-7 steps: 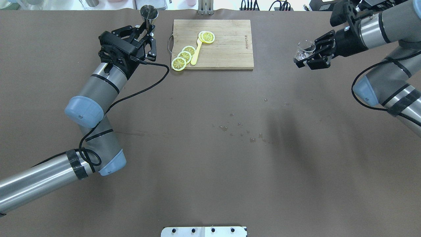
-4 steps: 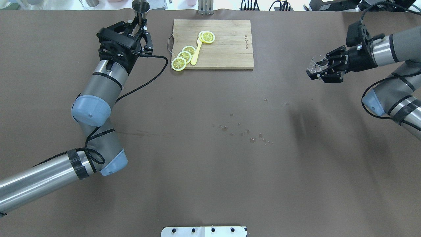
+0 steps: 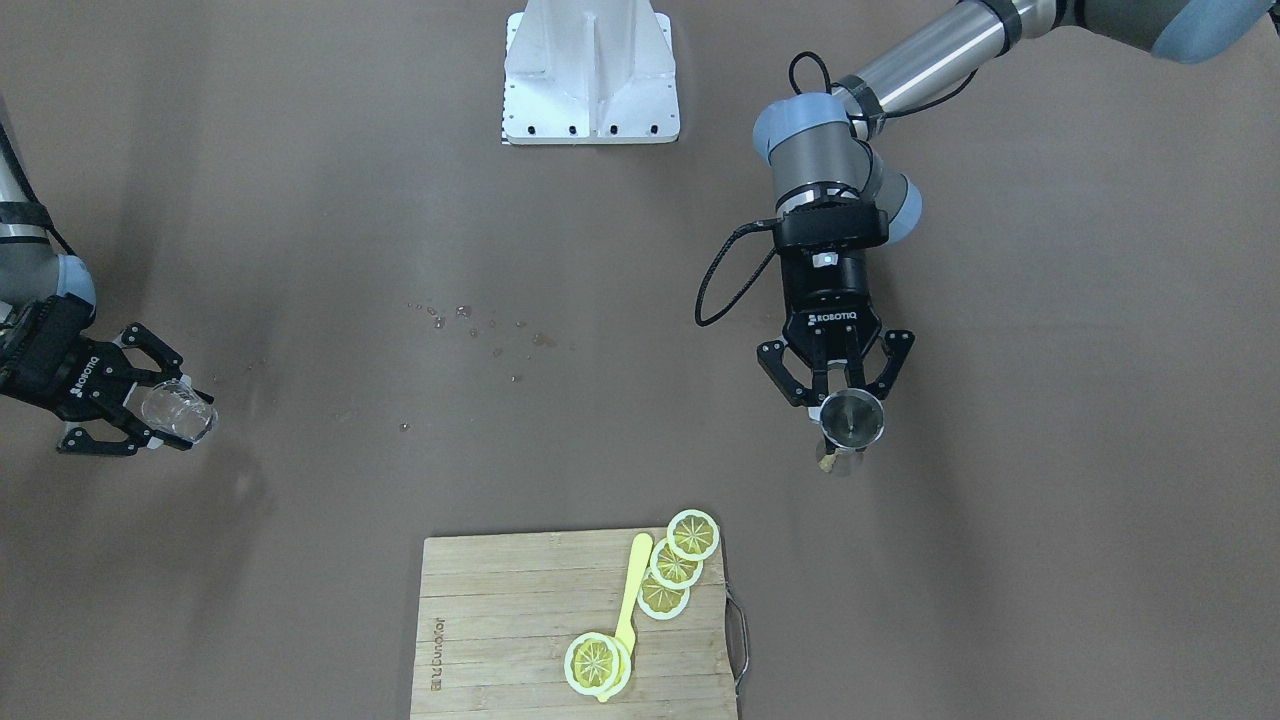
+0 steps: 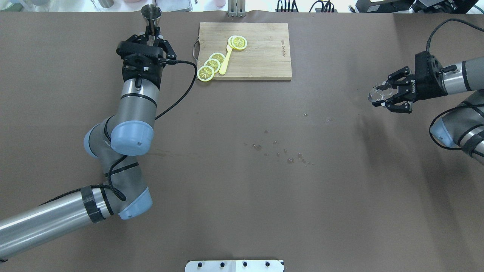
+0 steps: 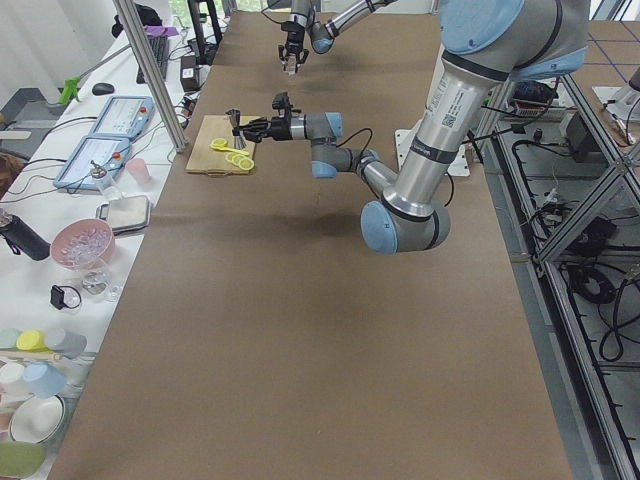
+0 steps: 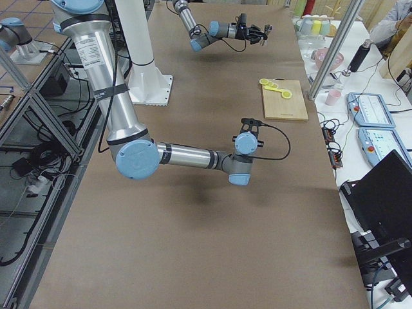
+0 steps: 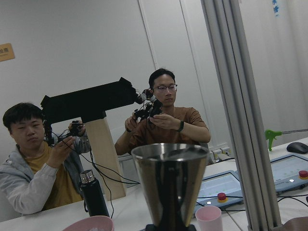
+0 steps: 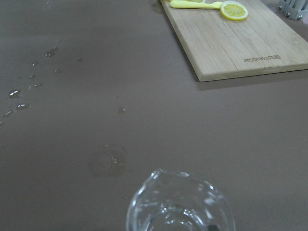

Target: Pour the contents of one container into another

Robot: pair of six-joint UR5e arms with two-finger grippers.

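Jaws on the left gripper are pinched round the narrow waist of the metal jigger, in the upper left of the overhead view, close to the far edge of the table; from where I stand the jigger looks upright, mouth to the ceiling, and I cannot tell whether anything is in it; moving right, the cutting board lies at upper centre with lemon slices and a yellow spoon toward its left end, neither arm touching it; below it, mid-frame, a scatter of droplets sits on the brown cover; at the far right the right gripper has its jaws closed on the clear glass cup, held off the table and seemingly tipped a little, its spouted rim showing at the bottom of the right wrist view; the two vessels are well apart, with the board and the wet patch between them, so I'd judge the pour already over and the glass on its way down to the table; what worries me: smooth glass in a two-finger pinch could slip or twist as the wrist rolls; the jigger, gripped only at its waist, could pivot if bumped; a rough set-down or a hasty tilt would send liquid past the rim and add to the wet patch
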